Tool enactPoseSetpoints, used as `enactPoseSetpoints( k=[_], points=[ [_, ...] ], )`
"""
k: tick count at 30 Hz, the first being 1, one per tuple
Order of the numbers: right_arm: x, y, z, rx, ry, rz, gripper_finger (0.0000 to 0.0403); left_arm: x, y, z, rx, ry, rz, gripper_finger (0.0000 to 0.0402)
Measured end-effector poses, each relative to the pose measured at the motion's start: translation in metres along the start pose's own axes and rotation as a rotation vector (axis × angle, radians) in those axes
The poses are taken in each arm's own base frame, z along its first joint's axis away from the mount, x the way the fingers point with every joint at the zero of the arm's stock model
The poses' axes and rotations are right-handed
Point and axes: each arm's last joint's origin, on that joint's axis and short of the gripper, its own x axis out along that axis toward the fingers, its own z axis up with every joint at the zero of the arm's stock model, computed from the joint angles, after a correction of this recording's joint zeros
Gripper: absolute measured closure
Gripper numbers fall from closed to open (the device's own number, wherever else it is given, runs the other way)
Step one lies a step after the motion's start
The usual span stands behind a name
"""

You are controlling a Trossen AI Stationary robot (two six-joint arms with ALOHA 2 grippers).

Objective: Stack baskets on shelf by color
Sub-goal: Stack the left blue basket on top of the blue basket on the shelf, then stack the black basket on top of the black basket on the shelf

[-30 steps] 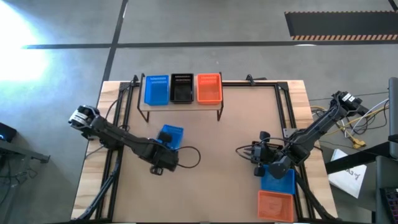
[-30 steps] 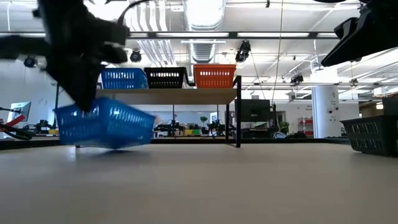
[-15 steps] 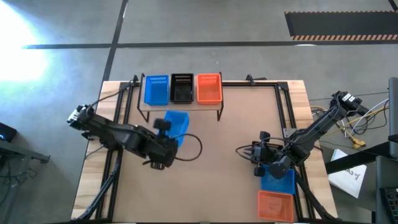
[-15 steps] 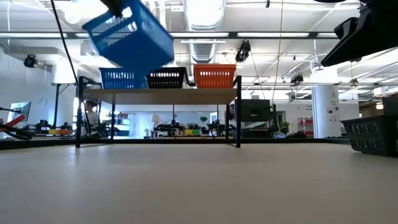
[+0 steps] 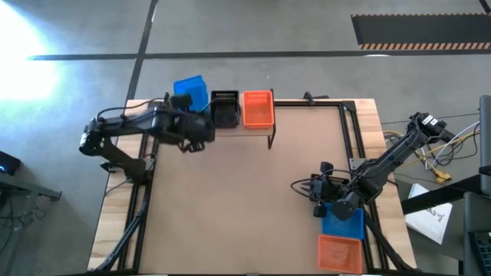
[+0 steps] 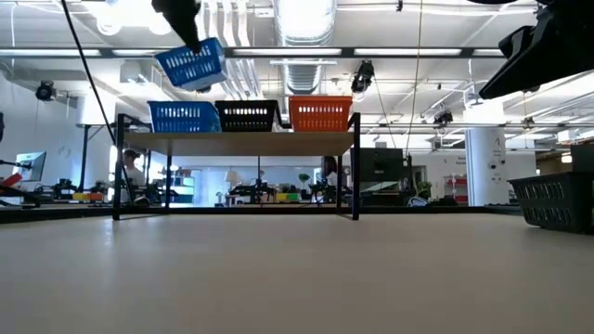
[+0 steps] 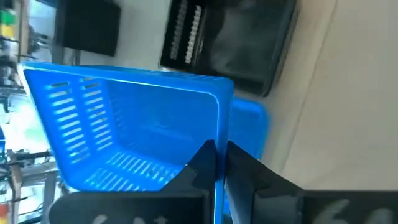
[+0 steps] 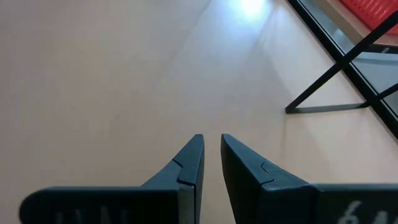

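Note:
My left gripper is shut on a blue basket and holds it in the air over the left end of the shelf. On the shelf stand a blue basket, a black basket and an orange basket, side by side on their bottoms. In the high view the held basket and my arm hide the shelf's blue one. My right gripper hovers over the table's right part, open by a narrow gap, touching nothing. My left gripper pinches the rim of one wall of the blue basket, near a corner, one finger inside the basket and one outside. It comes from above. The basket hangs below it, lifted clear and tilted, over the shelf's blue basket.
A blue basket and an orange basket lie at the table's near right corner, beside my right arm. A black basket shows at the right in the low view. Bare tabletop spreads between the arms.
My left gripper has lifted the blue basket off the table, where it sat tilted, and carried it up and toward the far edge, until it hangs above the shelf's left end. The right arm has kept still.

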Motion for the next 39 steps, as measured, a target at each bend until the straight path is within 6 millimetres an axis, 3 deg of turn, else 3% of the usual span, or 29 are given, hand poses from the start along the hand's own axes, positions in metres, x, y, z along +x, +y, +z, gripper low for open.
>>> enactPoseSetpoints(
  k=[8,19,23,33,39],
  points=[
    [0.0,0.0,0.0,0.001,0.0,0.0,0.0355,0.036,0.012,-0.008,0.121,0.142,-0.109,0.04],
    [0.0,0.0,0.0,0.001,0.0,0.0,0.0355,0.049,0.001,-0.014,0.181,0.195,-0.139,0.04],
    [0.0,0.0,0.0,0.001,0.0,0.0,0.0355,0.05,-0.001,-0.013,0.186,0.195,-0.139,0.0385],
    [0.0,0.0,0.0,0.001,0.0,0.0,0.0355,0.047,0.001,-0.013,0.154,0.163,-0.166,0.0302],
    [0.0,0.0,0.0,0.001,0.0,-0.001,0.0355,0.036,0.009,-0.013,0.102,0.122,-0.161,0.0286]
  ],
)
